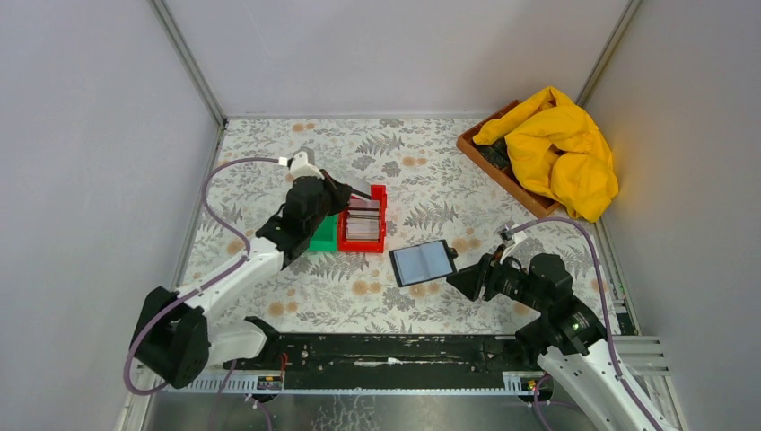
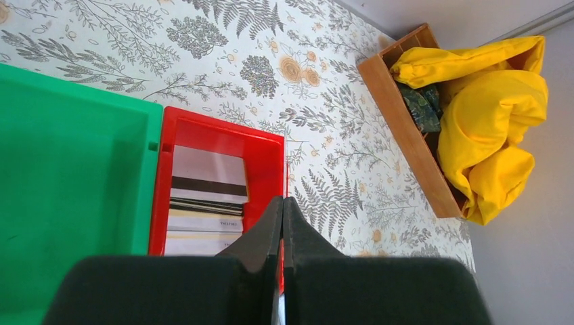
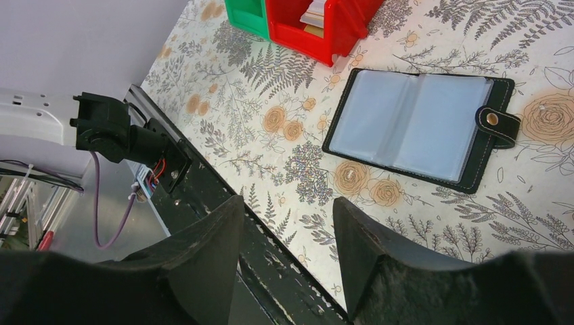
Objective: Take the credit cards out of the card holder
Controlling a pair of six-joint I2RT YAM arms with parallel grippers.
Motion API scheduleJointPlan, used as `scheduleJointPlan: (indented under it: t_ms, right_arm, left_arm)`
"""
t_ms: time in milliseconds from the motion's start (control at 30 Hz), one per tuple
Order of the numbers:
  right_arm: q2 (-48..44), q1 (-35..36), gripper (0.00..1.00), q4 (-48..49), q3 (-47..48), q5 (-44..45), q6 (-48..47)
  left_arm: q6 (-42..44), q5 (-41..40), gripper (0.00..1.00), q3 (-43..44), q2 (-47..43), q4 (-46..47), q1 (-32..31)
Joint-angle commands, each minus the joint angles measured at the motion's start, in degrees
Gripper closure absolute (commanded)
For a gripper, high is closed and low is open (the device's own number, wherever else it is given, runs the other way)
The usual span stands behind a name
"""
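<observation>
The black card holder [image 1: 423, 262] lies open on the floral table, its bluish-grey sleeves up and its snap tab to the right; it also shows in the right wrist view [image 3: 420, 125]. Several credit cards [image 1: 363, 220] lie stacked in the red bin [image 1: 363, 244], as the left wrist view shows [image 2: 206, 196]. My left gripper [image 1: 345, 190] hangs over the red bin's back left part, jaws pressed together [image 2: 283, 200] with a thin pale card edge between them. My right gripper [image 1: 456, 281] is open and empty [image 3: 288, 210], just right of the holder.
A green bin [image 1: 321, 241] adjoins the red bin's left side [image 2: 68, 169]. A wooden tray [image 1: 502, 171] with a yellow cloth [image 1: 561, 148] stands at the back right. A black rail [image 1: 386, 350] runs along the near edge. Grey walls enclose the table.
</observation>
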Motion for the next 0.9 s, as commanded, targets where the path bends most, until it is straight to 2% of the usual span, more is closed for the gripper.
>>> scheduleJointPlan:
  t_ms: [0,300,600,867]
  right_arm:
    - [0.3,-0.2,0.42,0.9,1.2,0.3,-0.7]
    - [0.6,-0.1,0.42,1.2,0.9,-0.3,-0.8]
    - [0.8,-0.2,0.41,1.5,0.7,-0.4,-0.9]
    - [1.7,-0.2,0.41,1.6,0.6,-0.4,-1.1]
  left_arm:
    - [-1.3,-1.1,1.00,3.7,5.5,1.6,0.7]
    - [-3.5,0.4,1.00,5.1,13.0,3.3,1.0]
    - [-3.5,4.0,1.00,9.9,21.0,4.3,2.0]
    - [-3.9,5.6,1.00,13.3,26.8,2.1,2.1]
